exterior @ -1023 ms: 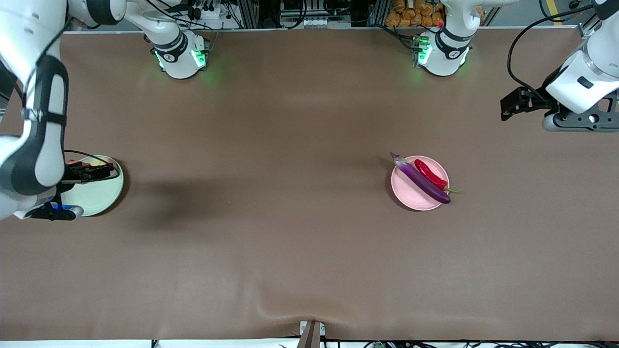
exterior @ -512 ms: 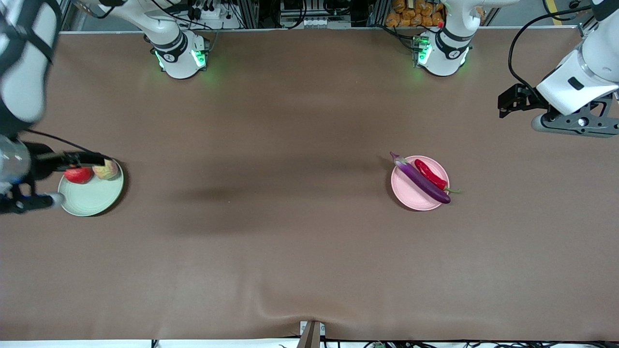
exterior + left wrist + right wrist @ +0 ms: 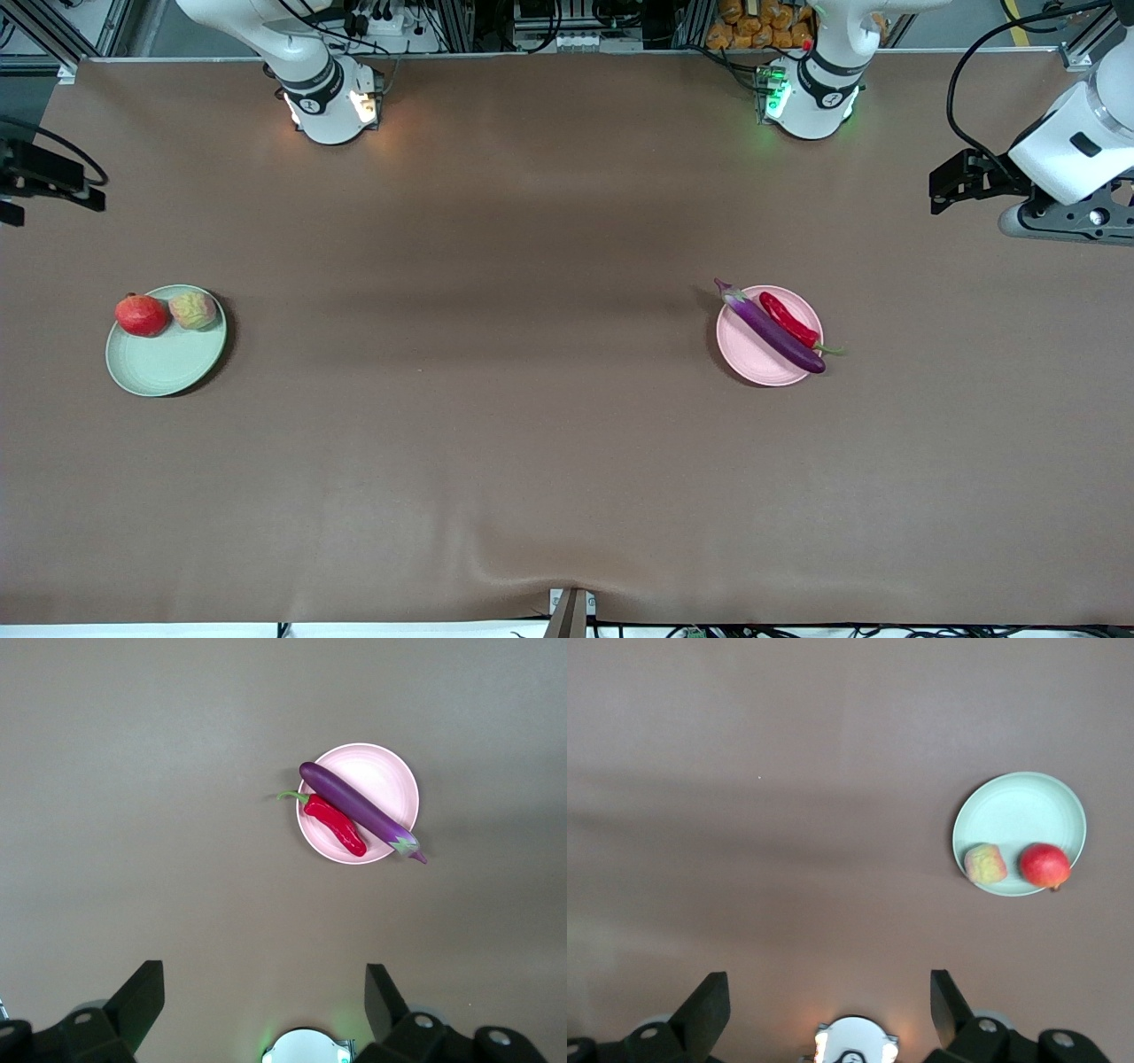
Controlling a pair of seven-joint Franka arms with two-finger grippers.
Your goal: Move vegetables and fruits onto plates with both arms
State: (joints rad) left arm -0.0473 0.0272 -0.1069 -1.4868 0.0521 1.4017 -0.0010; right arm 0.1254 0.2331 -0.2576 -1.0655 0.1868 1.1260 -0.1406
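Two round matte plates (image 3: 168, 363) (image 3: 753, 359) are loaded (fruits (image 3: 141, 315) green, vegetables (image 3: 771, 326) pink); you see the left gripper (image 3: 261, 997) and right gripper (image 3: 828, 997) released, raised at the frame's edges.

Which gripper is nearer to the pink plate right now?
Left. The left gripper hangs open over bare table toward the left arm's end, near the pink plate. The right gripper, also open, is at the right arm's end.

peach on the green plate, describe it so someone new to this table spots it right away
Look toward the right arm's end of the brown table for the pale green plate. Two round fruits sit side by side on its rim farthest from the front camera. The peach is the yellowish-pink, slightly smaller one, toward the table's middle from the deep red fruit.
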